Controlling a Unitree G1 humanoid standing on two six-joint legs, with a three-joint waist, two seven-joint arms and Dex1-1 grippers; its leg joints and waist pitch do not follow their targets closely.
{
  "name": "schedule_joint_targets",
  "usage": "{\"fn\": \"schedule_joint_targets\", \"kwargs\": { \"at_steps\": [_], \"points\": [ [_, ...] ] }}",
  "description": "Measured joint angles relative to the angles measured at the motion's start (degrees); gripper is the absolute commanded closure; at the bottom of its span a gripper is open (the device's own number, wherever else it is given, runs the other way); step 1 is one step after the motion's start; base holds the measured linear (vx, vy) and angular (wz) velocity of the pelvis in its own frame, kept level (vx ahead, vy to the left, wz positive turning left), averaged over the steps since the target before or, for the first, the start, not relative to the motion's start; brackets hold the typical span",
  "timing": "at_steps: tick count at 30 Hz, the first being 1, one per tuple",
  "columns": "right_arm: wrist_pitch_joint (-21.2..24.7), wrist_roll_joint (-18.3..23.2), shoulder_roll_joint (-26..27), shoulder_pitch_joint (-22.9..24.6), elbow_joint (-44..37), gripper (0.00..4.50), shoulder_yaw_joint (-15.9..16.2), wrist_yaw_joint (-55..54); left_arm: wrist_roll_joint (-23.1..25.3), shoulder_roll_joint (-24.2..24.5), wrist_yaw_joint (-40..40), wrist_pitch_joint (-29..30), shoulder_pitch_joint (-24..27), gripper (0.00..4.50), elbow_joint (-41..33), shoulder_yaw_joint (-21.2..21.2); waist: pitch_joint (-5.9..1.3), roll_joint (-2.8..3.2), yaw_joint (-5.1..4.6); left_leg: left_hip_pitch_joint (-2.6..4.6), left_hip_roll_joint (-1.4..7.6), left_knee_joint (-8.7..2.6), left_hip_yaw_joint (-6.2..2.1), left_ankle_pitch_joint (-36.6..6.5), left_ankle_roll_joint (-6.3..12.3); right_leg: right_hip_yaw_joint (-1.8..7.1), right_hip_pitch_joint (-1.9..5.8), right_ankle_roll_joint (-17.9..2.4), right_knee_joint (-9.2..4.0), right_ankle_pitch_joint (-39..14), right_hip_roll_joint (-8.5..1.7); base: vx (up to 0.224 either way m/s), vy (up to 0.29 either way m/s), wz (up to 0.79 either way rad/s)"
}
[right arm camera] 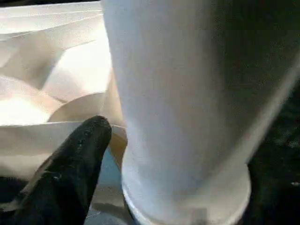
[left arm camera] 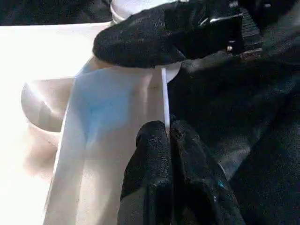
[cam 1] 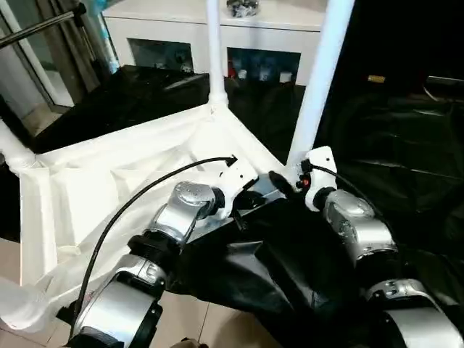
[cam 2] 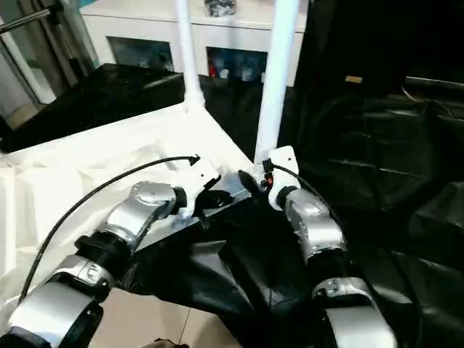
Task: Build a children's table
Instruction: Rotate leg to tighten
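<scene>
Left gripper (left arm camera: 168, 140): closed, its 2 black fingers (left arm camera: 150, 164) pressed together on the thin white edge of the tabletop (cam 1: 109, 181); nothing else is held.
Right gripper (cam 1: 283, 183): open, though how far and whether it is moving cannot be told; 1 black finger (right arm camera: 75, 159) is seen just beside the base of the near leg (cam 1: 319, 80), at about 9 o'clock from it in the right wrist view.
Near leg: a white tube standing upright in the tabletop's near right corner socket, at about 12 o'clock from the right gripper in the head views, rising out of the top of the picture.
Far leg (cam 1: 214, 51): a 2nd white tube, upright in the far corner socket, at about 11 o'clock from the near leg.
Tabletop: turned upside down, its ribbed underside facing up, lying tilted on the black cloth (cam 1: 391, 145) at about 9 o'clock from both grippers; a 3rd corner socket is seen at the far left.
Left forearm (cam 1: 174, 217): silver, with a black cable (cam 1: 130, 210) arching over it toward the wrist.
Cabinet (cam 1: 217, 29): white, with glass-panelled doors, behind the work table at 12 o'clock.
</scene>
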Motion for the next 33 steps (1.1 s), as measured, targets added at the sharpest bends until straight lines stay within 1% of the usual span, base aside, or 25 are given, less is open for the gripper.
{"fn": "schedule_joint_targets", "kwargs": {
  "at_steps": [3,5,7,11,15,16,19,20,21,23,26,30,33],
  "points": [
    [0.27,1.02,-4.31,2.1,-3.26,0.56,2.49,10.09,-0.93,2.14,-4.99,-0.6,1.23,4.5,-1.9,-0.45,0.03,0.05,0.53,-0.1,0.03,-0.01,0.0,0.14,0.29,-0.06,-0.07,0.03,0.0,-0.03,0.0,0.0,0.0,0.0],
    [0.69,1.52,-5.68,3.08,-4.89,0.56,3.09,14.44,-1.25,3.24,-7.49,-1.03,1.66,4.5,-2.4,-0.6,0.05,0.09,0.59,-0.11,0.03,0.01,0.0,0.13,0.31,-0.06,-0.08,0.04,0.01,-0.03,0.0,0.0,0.0,0.0],
    [1.95,2.53,-8.39,4.84,-7.79,0.56,4.01,20.38,-1.67,4.26,-10.31,-1.87,2.32,4.5,-3.25,-1.2,0.07,0.1,1.07,-0.11,0.03,0.03,0.0,0.13,0.31,-0.05,-0.06,0.04,0.0,-0.03,0.0,0.0,0.0,0.0],
    [3.86,4.09,-11.5,7.15,-11.95,0.56,5.41,27.97,-2.6,6.22,-15.37,-2.41,3.27,4.5,-4.74,-2.08,0.07,0.14,1.66,-0.08,0.04,0.05,0.0,0.09,0.24,-0.04,-0.05,0.05,0.03,-0.03,0.0,0.0,0.0,0.0],
    [5.54,5.3,-14.12,8.85,-16.06,0.56,7.8,34.04,-3.72,8.58,-20.53,-2.29,4.77,4.5,-7.21,-2.67,0.07,0.17,1.96,-0.07,0.05,0.02,0.0,-0.02,0.05,-0.05,-0.05,0.06,0.02,-0.05,0.0,0.0,0.0,0.0],
    [6.14,5.49,-14.45,9.28,-16.96,0.71,8.36,35.4,-3.94,9.31,-21.96,-2.15,5.13,4.5,-7.72,-2.86,0.07,0.17,1.94,-0.06,0.05,0.02,0.0,-0.02,0.04,-0.05,-0.05,0.07,0.02,-0.05,0.0,0.0,0.0,0.0],
    [6.42,5.5,-14.54,9.89,-18.29,0.81,9.05,36.55,-4.3,10.55,-23.99,-1.61,5.43,4.5,-8.7,-3.26,0.07,0.16,1.96,-0.06,0.05,0.02,0.0,-0.02,0.04,-0.05,-0.05,0.07,0.02,-0.05,0.0,0.0,0.0,0.0],
    [6.38,5.48,-14.46,10.12,-18.57,1.0,9.15,36.59,-4.32,10.82,-24.35,-1.35,5.56,4.5,-9.03,-3.34,0.07,0.16,1.95,-0.06,0.04,0.03,0.0,-0.02,0.05,-0.04,-0.05,0.07,0.02,-0.05,0.0,0.0,0.0,0.0],
    [6.36,5.48,-14.38,10.35,-18.77,1.0,9.17,36.59,-4.32,10.89,-24.63,-1.12,5.59,4.5,-9.06,-3.33,0.07,0.16,1.96,-0.06,0.04,0.03,0.0,-0.02,0.04,-0.04,-0.04,0.07,0.02,-0.05,0.0,0.0,0.0,0.0],
    [6.33,5.5,-14.28,10.8,-19.0,1.13,9.14,36.57,-4.32,11.03,-25.16,-0.97,5.73,4.5,-9.08,-3.34,0.07,0.16,1.96,-0.05,0.04,0.04,0.0,-0.02,0.04,-0.03,-0.03,0.07,0.02,-0.05,0.0,0.0,0.0,0.0],
    [6.5,5.5,-14.2,11.35,-19.8,1.42,9.04,35.92,-4.32,11.06,-25.14,-0.9,6.25,4.5,-9.66,-3.33,0.06,0.17,1.96,-0.03,0.04,0.03,0.0,-0.02,0.04,-0.03,-0.02,0.07,0.02,-0.05,0.0,0.0,0.0,0.0],
    [5.8,5.29,-11.83,11.78,-18.93,1.65,7.56,31.99,-3.88,10.67,-23.03,-0.9,6.33,4.5,-9.51,-3.16,0.05,0.13,1.77,0.07,0.05,0.05,0.0,0.0,0.03,-0.02,0.03,0.07,0.08,-0.05,0.0,0.0,0.0,0.0],
    [4.47,3.94,-7.76,10.66,-15.6,1.71,4.8,22.6,-2.61,8.05,-16.75,-0.32,5.11,4.5,-7.11,-1.72,0.03,0.09,1.44,0.2,0.04,0.1,0.0,0.04,-0.02,0.01,0.13,0.07,0.06,-0.05,0.0,0.0,0.0,0.0]
  ]
}}
